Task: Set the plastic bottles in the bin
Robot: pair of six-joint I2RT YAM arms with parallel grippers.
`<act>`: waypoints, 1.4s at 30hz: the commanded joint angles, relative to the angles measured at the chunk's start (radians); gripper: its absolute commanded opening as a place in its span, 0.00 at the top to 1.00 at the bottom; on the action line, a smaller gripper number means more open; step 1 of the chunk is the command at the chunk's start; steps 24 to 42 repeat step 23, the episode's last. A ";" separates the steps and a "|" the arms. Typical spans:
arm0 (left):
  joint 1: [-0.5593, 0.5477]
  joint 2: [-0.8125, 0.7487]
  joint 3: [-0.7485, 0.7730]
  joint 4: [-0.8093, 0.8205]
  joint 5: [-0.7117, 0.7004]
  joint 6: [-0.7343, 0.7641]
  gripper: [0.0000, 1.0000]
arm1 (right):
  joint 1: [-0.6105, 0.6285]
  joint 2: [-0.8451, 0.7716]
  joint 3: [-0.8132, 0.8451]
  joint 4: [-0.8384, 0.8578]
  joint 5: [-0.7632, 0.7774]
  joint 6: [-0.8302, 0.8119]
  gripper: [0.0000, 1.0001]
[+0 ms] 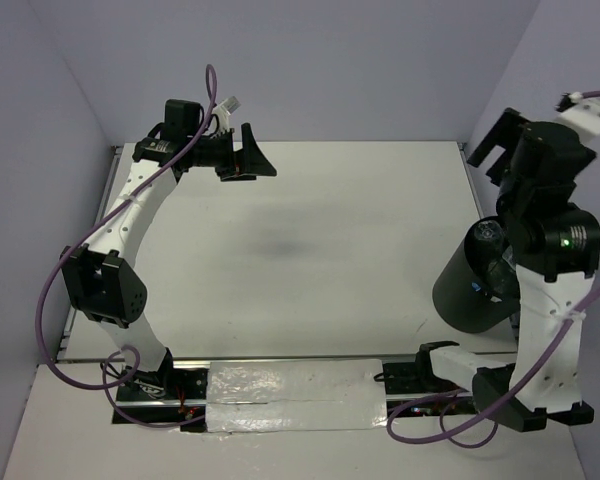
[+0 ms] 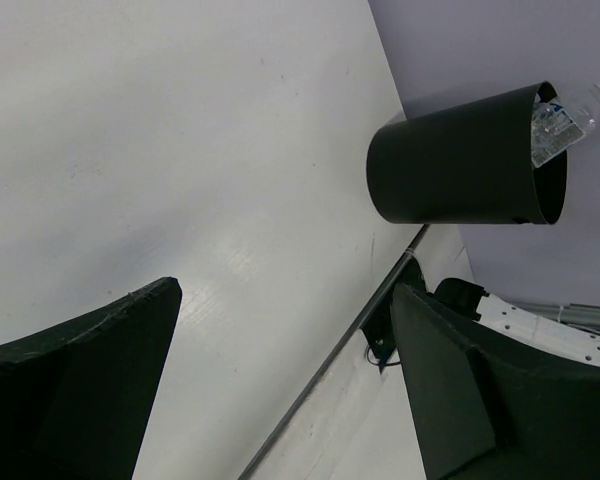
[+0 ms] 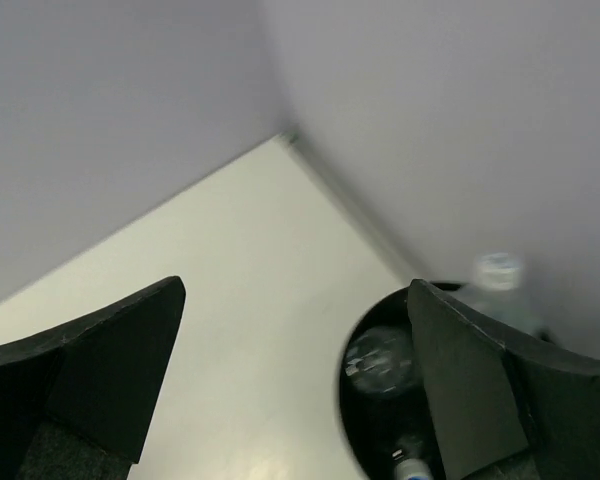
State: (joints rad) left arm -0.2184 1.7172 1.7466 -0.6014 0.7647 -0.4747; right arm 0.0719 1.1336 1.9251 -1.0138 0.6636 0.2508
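Note:
The black bin [image 1: 472, 290] stands at the table's right edge, beside my right arm. Clear plastic bottles [image 1: 489, 236] show inside its mouth. In the right wrist view I look down into the bin [image 3: 365, 425]: one crinkled bottle [image 3: 378, 360] lies inside, a white cap [image 3: 497, 270] pokes above the rim, and a capped bottle [image 3: 412, 466] with a bit of blue lies lower. The left wrist view shows the bin [image 2: 460, 160] with a bottle [image 2: 568, 115] sticking out. My right gripper [image 1: 492, 140] [image 3: 295, 288] is open and empty above the bin. My left gripper [image 1: 260, 152] [image 2: 285, 290] is open and empty at the back left. No lid is in view.
Purple walls close in the table at the back, left and right. A metal rail [image 2: 380, 300] runs along the table's near edge by the arm bases. A strip of silver tape [image 1: 290, 395] lies between the bases.

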 commanded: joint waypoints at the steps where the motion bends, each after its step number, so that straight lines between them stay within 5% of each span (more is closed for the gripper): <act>1: -0.002 -0.016 0.037 -0.006 -0.037 0.015 0.01 | 0.040 0.031 -0.063 -0.069 -0.341 0.102 0.00; 5: 0.013 -0.025 0.077 -0.057 -0.163 0.025 0.01 | 0.199 0.038 -0.162 0.018 -0.404 0.136 0.00; 7: 0.013 -0.012 0.144 -0.150 -0.388 0.015 0.01 | 0.311 0.089 -0.169 0.027 -0.409 0.136 0.00; 11: 0.025 0.031 0.252 -0.287 -0.617 -0.010 0.01 | 0.391 0.173 -0.201 0.075 -0.447 0.168 0.00; 15: 0.050 -0.028 0.197 -0.272 -0.754 -0.050 0.01 | 0.430 0.222 -0.241 0.141 -0.461 0.186 0.00; 23: 0.099 -0.166 0.076 -0.155 -0.792 -0.090 0.01 | 0.460 0.279 -0.258 0.169 -0.418 0.211 0.00; 42: 0.099 -0.166 0.076 -0.155 -0.792 -0.090 0.01 | 0.460 0.279 -0.258 0.169 -0.418 0.211 0.00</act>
